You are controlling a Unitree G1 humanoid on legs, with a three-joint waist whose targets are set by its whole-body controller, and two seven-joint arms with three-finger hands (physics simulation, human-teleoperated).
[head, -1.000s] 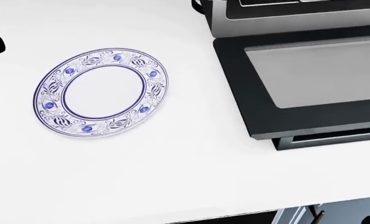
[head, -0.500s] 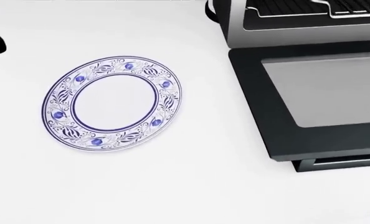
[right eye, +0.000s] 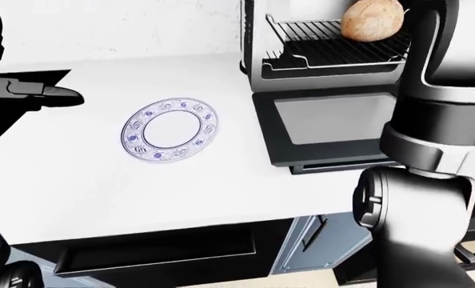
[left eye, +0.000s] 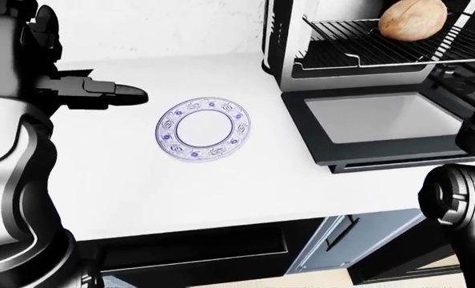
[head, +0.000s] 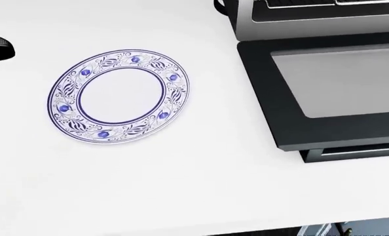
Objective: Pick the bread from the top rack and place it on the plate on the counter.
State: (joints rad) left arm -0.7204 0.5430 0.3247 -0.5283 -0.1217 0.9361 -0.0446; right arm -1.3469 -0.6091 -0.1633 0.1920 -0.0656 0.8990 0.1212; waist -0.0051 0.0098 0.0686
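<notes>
So the bread (left eye: 413,19) is parked on the top rack (left eye: 358,45) of the oven, toward the right end of the wire, and nothing is touching it yet. The rack looks pulled out a bit past the oven mouth, which is probably why the loaf is so easy to see and should be reachable from above. The oven door (left eye: 377,123) is dropped flat, just below the rack, so it sticks out over the counter (left eye: 181,186) like a shelf.

Taking the plate (head: 118,97) as the landmark: it's lying flat and bare on the white counter, the oven door is just to its right with a strip of counter between them, and the bread is up and to the right, well apart from it. The left hand (left eye: 101,94) is held out above the counter to the left of the plate, fingers stretched flat and nothing gripped. The right arm (right eye: 430,108) can be seen rising along the right edge of the right-eye view, but its hand is cut off, so nothing can be said about its grip.

Plenty of open counter is left all around the plate. The tight spot, probably, is the door edge and the rack's raised lip.
</notes>
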